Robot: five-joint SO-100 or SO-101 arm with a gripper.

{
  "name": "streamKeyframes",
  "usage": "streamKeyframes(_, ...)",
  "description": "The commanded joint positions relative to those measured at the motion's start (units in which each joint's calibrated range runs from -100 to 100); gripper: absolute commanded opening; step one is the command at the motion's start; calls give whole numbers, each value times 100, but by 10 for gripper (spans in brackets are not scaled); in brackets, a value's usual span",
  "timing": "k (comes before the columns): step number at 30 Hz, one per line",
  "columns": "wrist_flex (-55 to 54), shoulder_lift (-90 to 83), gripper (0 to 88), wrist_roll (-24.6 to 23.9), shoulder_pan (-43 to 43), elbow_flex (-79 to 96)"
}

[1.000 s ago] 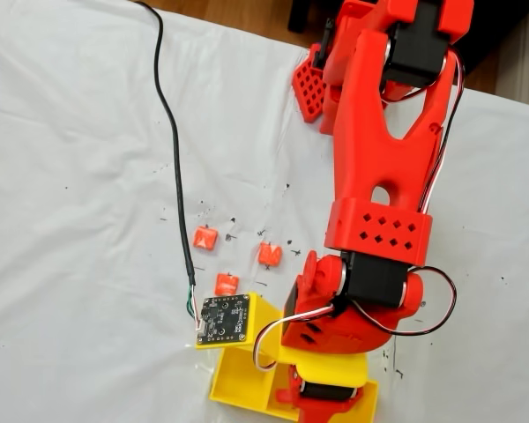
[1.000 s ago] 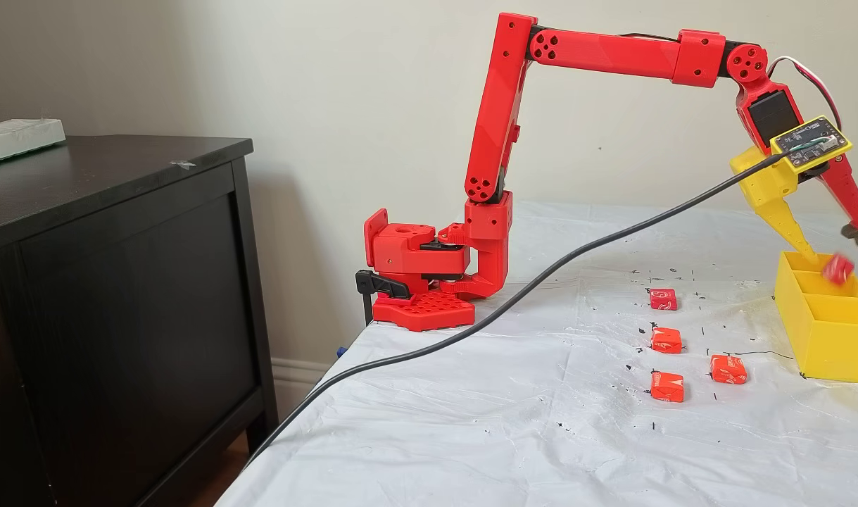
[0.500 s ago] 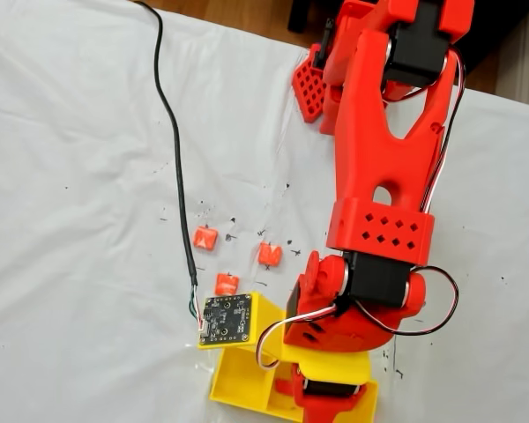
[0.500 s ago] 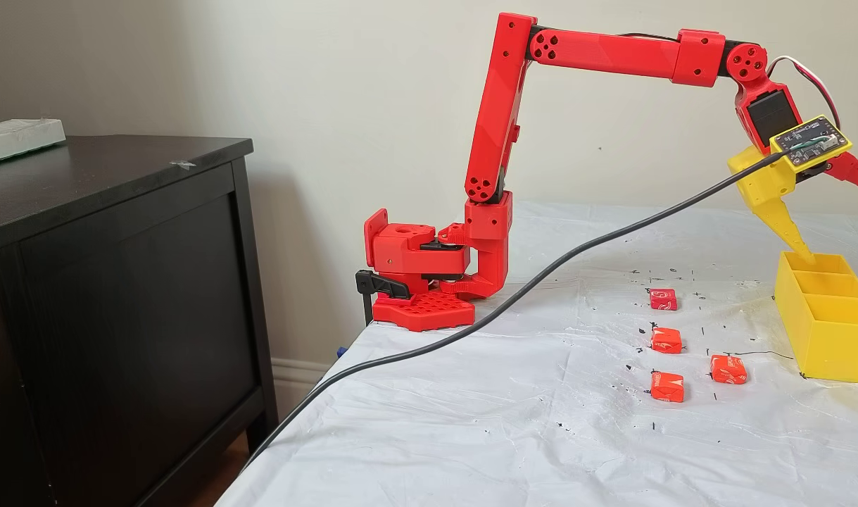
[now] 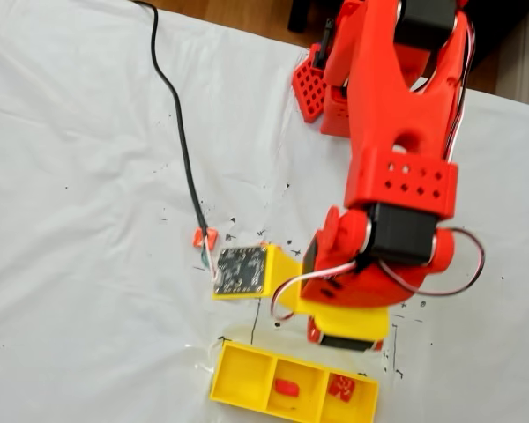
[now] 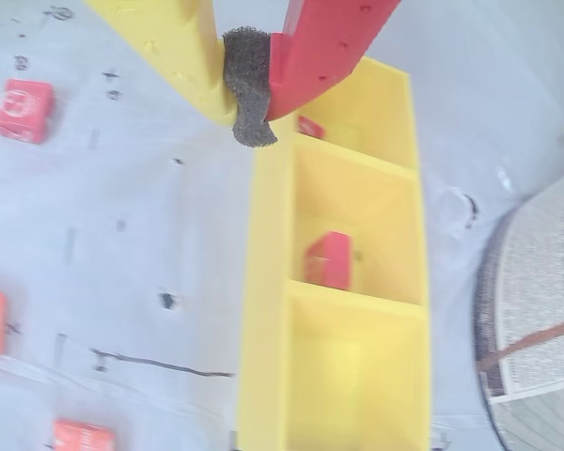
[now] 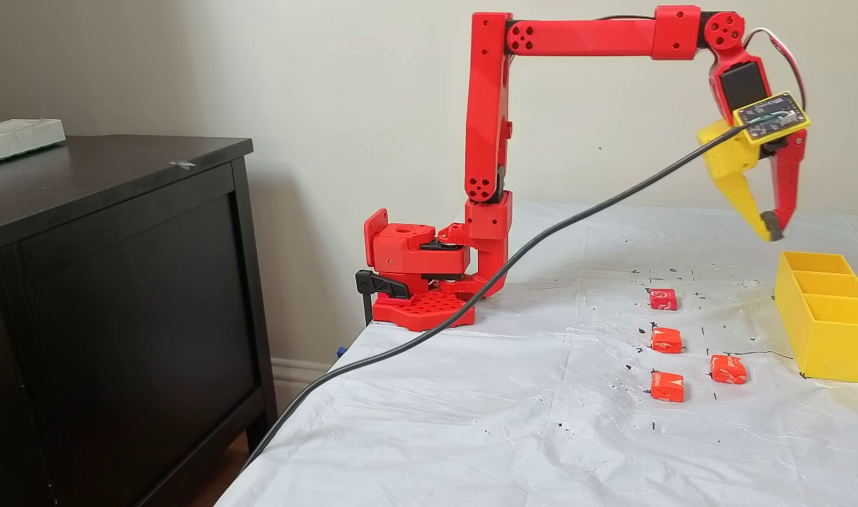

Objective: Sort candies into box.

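Observation:
My gripper [image 7: 772, 231] hangs shut and empty above the table, just left of the yellow box [image 7: 826, 345] in the side fixed view. In the wrist view its yellow and red fingers meet on a dark foam pad [image 6: 247, 89], over the box's far end [image 6: 268, 282]. One red candy [image 6: 329, 260] lies in the middle compartment and another candy [image 6: 310, 127] sits in the far one. On the sheet lie a deeper red candy [image 7: 662, 299] and three orange-red candies [image 7: 666, 340], [image 7: 666, 386], [image 7: 728, 369].
A black camera cable [image 7: 471, 310] trails from the wrist across the white sheet and off the table's edge. The red arm base [image 7: 418, 282] is clamped at the table's back left. A dark cabinet [image 7: 119, 282] stands beside the table.
A red candy fell from the open fingers into the box. The fingers spread wide, then shut, and the arm rose and drew back from over the box.

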Motion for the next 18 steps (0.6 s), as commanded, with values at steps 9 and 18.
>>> streamKeyframes(9, 531, -1946, 9, 137, -419, 2147)
streamKeyframes(18, 351, -1972, 94, 264, -600, 2711)
